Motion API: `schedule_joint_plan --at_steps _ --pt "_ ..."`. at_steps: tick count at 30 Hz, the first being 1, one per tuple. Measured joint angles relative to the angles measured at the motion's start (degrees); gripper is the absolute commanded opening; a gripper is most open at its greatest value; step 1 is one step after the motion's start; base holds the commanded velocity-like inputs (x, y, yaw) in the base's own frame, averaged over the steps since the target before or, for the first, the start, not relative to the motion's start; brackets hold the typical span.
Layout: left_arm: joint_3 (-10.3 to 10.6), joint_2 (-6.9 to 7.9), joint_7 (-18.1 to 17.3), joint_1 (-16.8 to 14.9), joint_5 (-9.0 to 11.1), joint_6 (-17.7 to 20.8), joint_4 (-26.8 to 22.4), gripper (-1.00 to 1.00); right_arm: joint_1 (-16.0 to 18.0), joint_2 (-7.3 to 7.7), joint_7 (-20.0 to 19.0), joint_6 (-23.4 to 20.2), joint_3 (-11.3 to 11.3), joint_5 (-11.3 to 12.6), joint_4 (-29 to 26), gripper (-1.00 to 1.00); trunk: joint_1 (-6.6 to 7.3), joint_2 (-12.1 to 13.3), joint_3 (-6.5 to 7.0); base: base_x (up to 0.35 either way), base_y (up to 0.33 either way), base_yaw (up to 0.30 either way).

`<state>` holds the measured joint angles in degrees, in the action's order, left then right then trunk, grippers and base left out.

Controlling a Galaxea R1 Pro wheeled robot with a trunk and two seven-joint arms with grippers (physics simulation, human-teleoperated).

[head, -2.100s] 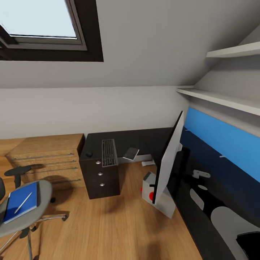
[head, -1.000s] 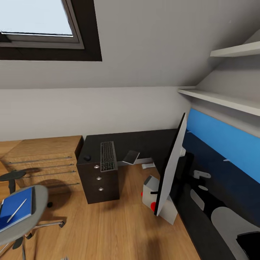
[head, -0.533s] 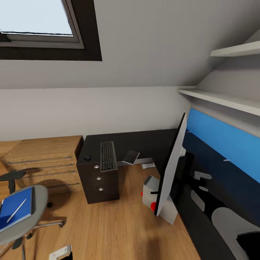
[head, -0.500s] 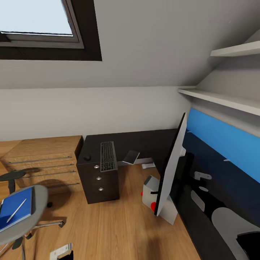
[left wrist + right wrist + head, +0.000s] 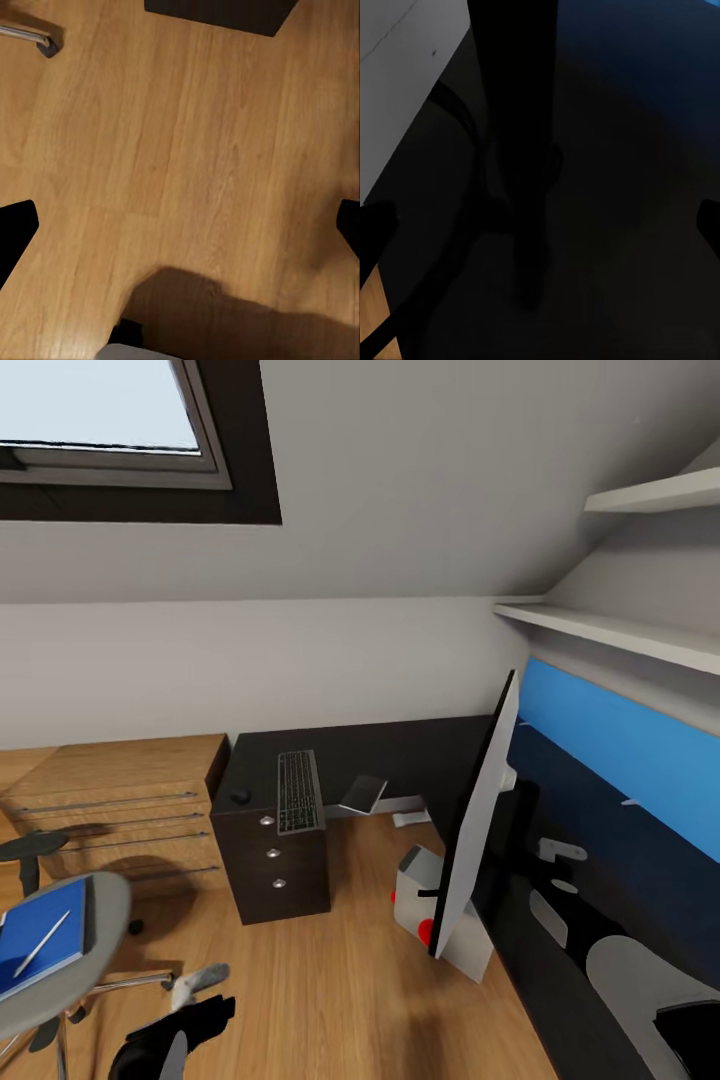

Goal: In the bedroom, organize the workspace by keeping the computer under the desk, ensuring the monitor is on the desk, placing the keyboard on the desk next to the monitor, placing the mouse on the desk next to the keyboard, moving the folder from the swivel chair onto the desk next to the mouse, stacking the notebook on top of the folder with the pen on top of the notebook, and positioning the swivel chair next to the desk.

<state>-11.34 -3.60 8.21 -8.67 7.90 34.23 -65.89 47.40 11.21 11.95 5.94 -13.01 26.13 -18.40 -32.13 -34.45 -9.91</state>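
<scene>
Just beyond the left gripper [image 5: 185, 1000], on the swivel chair [image 5: 100, 950] seat, lies the folder [image 5: 40, 940], pen [image 5: 42, 943] atop. Probably light, stiff, slick; best pinched at the near edge. Fingers spread apart over floor [image 5: 187, 150]; right likewise.

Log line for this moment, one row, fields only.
left claw: open, empty, above floor | folder: on swivel chair, pen on it | keyboard, mouse: on desk

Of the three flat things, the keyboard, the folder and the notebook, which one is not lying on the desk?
The blue folder: it lies on the seat of the swivel chair. The keyboard and the notebook both lie on the black desk.
</scene>
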Motion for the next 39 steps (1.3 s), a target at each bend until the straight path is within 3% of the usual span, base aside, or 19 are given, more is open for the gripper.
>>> schedule_joint_plan --at_steps 1,6,8,16,39 --pt "0.1 -1.53 0.0 0.0 0.1 6.6 -6.5 1.0 0.0 0.0 0.0 0.0 0.0 0.0 0.0 1.0 -0.22 -0.4 -0.17 0.0 0.0 0.0" --pt "0.1 -2.88 0.0 0.0 0.1 13.6 -12.2 1.0 0.0 0.04 0.0 0.0 0.0 0.0 0.0 1.0 -1.32 -2.4 -1.08 0.0 0.0 0.0" --pt "0.0 -3.15 0.0 0.0 0.0 15.5 -10.6 1.0 0.0 0.07 0.0 0.4 0.0 0.0 -0.1 1.0 -1.76 -3.2 -1.45 0.0 0.0 0.0" --pt "0.1 -3.16 -0.2 0.0 -0.1 16.0 -9.3 1.0 0.0 0.15 -0.1 2.8 0.0 0.0 -0.1 1.0 -3.52 -6.4 -2.89 0.0 0.0 0.0" --pt "0.1 -3.19 -0.1 0.0 -0.2 16.1 -9.5 1.0 0.0 0.09 0.0 3.0 0.1 0.0 -0.3 1.0 -8.58 -15.7 -7.03 0.0 0.0 0.0"
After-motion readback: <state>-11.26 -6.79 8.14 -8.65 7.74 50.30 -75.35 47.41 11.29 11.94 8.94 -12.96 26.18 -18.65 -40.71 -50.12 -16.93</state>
